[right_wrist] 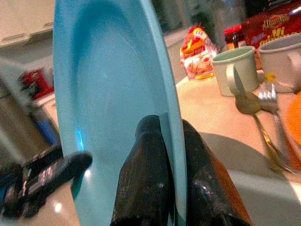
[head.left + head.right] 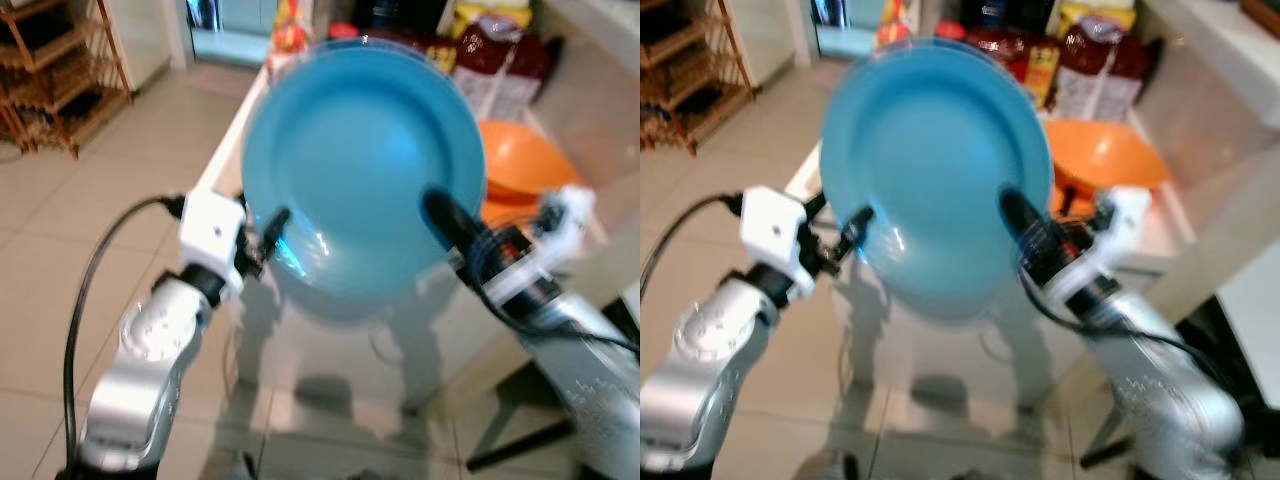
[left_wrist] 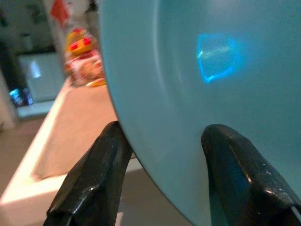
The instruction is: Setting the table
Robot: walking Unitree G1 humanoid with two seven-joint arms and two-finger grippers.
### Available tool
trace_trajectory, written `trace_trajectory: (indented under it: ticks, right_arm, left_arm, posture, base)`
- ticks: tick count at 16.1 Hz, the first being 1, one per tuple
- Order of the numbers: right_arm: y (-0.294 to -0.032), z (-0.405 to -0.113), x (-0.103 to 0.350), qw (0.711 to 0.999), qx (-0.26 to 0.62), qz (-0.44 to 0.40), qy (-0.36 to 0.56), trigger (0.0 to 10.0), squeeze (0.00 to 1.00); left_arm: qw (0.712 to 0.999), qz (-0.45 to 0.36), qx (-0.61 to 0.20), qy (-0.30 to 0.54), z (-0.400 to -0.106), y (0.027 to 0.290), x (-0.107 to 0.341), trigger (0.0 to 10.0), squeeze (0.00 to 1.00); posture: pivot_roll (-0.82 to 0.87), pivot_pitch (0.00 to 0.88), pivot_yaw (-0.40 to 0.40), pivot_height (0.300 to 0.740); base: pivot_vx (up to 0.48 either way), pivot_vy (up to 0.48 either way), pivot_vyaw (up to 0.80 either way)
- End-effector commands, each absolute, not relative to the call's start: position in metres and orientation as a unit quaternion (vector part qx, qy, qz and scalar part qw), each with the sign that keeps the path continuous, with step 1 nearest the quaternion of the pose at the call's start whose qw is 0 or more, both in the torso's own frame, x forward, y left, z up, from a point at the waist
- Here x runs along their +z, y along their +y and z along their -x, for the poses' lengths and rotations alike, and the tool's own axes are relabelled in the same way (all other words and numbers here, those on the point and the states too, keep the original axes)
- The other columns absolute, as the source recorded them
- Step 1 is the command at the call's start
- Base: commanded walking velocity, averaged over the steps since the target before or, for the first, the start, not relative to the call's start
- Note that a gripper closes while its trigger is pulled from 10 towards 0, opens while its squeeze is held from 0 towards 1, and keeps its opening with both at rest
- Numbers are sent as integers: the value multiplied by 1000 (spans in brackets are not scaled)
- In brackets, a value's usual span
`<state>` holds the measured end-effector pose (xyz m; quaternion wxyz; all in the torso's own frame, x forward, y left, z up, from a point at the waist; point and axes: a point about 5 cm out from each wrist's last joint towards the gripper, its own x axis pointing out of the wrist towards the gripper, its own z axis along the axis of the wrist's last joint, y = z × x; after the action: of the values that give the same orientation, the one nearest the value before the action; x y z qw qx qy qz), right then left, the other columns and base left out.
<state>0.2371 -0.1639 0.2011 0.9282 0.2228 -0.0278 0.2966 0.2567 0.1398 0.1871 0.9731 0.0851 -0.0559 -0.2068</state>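
Observation:
A large blue plate (image 2: pixel 360 170) is held up on edge above the near end of a white table (image 2: pixel 218 165), its hollow side facing me. My right gripper (image 1: pixel 169 125) is shut on the plate's right rim, one black finger on each face. My left gripper (image 3: pixel 167 132) stands open at the plate's lower left rim. Its fingers (image 3: pixel 94 183) straddle the edge with a wide gap between them. In the left eye view one left finger lies against the plate's edge.
An orange bowl (image 2: pixel 525 165) sits on the table to the right, behind the plate. Snack packets (image 2: pixel 500 50) crowd the far end. Two mugs (image 1: pixel 230 70), a fork and a spoon (image 1: pixel 263 108) lie on the tabletop. A wooden rack (image 2: pixel 50 70) stands far left on the tiled floor.

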Motion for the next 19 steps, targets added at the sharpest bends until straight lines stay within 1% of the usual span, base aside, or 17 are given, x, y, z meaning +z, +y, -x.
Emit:
trace_trajectory:
  ticks: [1, 3, 4, 7, 9, 11, 14, 15, 16, 17, 19]
  right_arm:
    - [-166, -232, 218, 915, 332, -218, -68, 10000, 0]
    - [-190, -236, 220, 933, 311, -170, -66, 10000, 0]
    - [-198, -236, 221, 932, 317, -162, -62, 10000, 0]
    - [-201, -233, 211, 930, 332, -154, -33, 10000, 0]
    - [-203, -231, 211, 928, 332, -165, -37, 10000, 0]
    - [-208, -229, 210, 932, 320, -165, -38, 10000, 0]
    - [-213, -234, 203, 945, 268, -181, -44, 10000, 0]
    - [-214, -237, 196, 954, 242, -174, -34, 10000, 0]
    - [-215, -237, 193, 956, 230, -178, -31, 10000, 0]
    - [-215, -234, 191, 958, 221, -179, -30, 10000, 0]
    - [-221, -229, 194, 959, 208, -186, -39, 10000, 0]
  left_arm:
    - [974, -96, -194, -67, -254, 151, 193, 10000, 0]
    - [973, -111, -192, -63, -245, 164, 195, 10000, 0]
    - [973, -119, -189, -64, -242, 170, 197, 10000, 0]
    - [970, -136, -195, -52, -240, 177, 194, 10000, 0]
    - [970, -139, -193, -52, -241, 180, 194, 10000, 0]
    - [971, -138, -188, -56, -246, 179, 196, 10000, 0]
    - [973, -130, -179, -63, -259, 169, 195, 10000, 0]
    - [976, -119, -172, -68, -266, 164, 195, 10000, 0]
    - [977, -111, -171, -68, -270, 160, 194, 10000, 0]
    - [976, -106, -179, -68, -276, 151, 193, 10000, 0]
    - [972, -106, -197, -75, -281, 140, 193, 10000, 0]
  posture:
    - [61, 17, -89, 740]
    - [66, 17, -97, 740]
    - [71, 17, -104, 740]
    - [71, 15, -101, 740]
    - [69, 12, -98, 740]
    - [62, 8, -91, 740]
    - [56, 9, -86, 740]
    - [34, 12, -57, 740]
    - [34, 12, -57, 740]
    - [16, 19, -34, 740]
    - [12, 20, -30, 740]
  base:
    - [0, -480, 0]
    - [0, -480, 0]
    - [0, -480, 0]
    - [0, -480, 0]
    - [0, -480, 0]
    - [0, -480, 0]
    - [0, -480, 0]
    - [0, -480, 0]
    - [0, -480, 0]
    - [0, -480, 0]
    - [0, -480, 0]
